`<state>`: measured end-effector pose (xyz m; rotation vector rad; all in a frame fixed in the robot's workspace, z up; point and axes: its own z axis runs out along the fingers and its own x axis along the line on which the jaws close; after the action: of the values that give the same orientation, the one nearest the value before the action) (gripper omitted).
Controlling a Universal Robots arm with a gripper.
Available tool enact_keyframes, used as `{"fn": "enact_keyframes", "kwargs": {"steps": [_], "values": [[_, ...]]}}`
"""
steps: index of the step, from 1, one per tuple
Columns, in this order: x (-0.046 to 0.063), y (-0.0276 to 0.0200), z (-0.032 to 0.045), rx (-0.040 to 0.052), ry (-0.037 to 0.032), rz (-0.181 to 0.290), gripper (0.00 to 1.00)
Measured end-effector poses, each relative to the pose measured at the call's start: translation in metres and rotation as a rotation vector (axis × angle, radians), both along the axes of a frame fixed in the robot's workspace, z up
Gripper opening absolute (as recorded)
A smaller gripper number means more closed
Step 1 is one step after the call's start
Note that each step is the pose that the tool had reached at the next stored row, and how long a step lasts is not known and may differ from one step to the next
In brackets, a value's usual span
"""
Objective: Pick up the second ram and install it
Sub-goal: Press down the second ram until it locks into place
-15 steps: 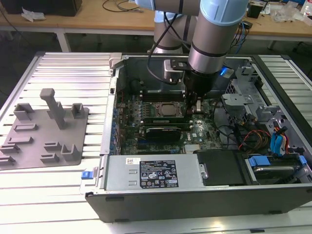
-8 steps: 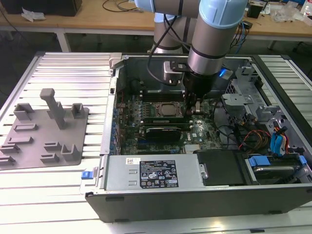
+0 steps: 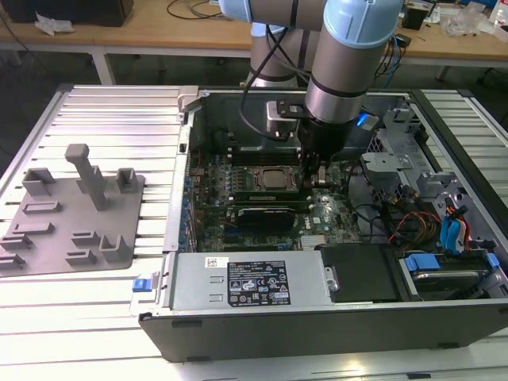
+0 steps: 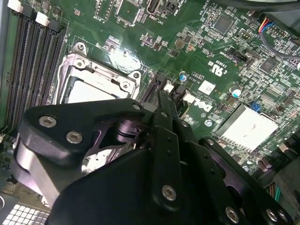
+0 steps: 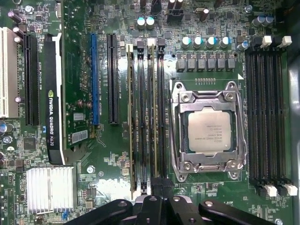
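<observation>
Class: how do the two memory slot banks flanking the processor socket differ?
The near slot bank holds two thin boards standing on edge; the far slot bank is empty. The end effector sits at the near slot bank's end, away from the far slot bank. Both have long black parallel slots.

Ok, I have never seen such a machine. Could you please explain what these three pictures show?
The exterior view, taken from outside, shows a robot arm reaching down into an open computer case on a table. A grey holder tray lies at that view's left. Both wrist views come from cameras riding on the arm. They look at the green motherboard and its processor. The black gripper hangs over the memory slots. The second ram seems to be the thin stick standing in a slot under it, beside another stick. Whether it is gripped, I cannot tell.
</observation>
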<state>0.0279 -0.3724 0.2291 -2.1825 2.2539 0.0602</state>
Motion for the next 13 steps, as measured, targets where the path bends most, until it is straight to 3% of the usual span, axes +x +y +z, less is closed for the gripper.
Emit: {"fn": "enact_keyframes", "kwargs": {"steps": [4, 6, 9, 13], "values": [[0.0, 0.0003, 0.0037, 0.0024, -0.0004, 0.0, 0.08], [0.0, 0.0001, 0.0142, 0.0006, -0.0001, 0.0, 0.08], [-0.001, 0.0001, 0.0149, 0.0008, -0.0001, 0.0, 0.08], [-0.017, 0.0001, 0.0147, 0.0014, -0.0007, 0.0, 0.08]]}}
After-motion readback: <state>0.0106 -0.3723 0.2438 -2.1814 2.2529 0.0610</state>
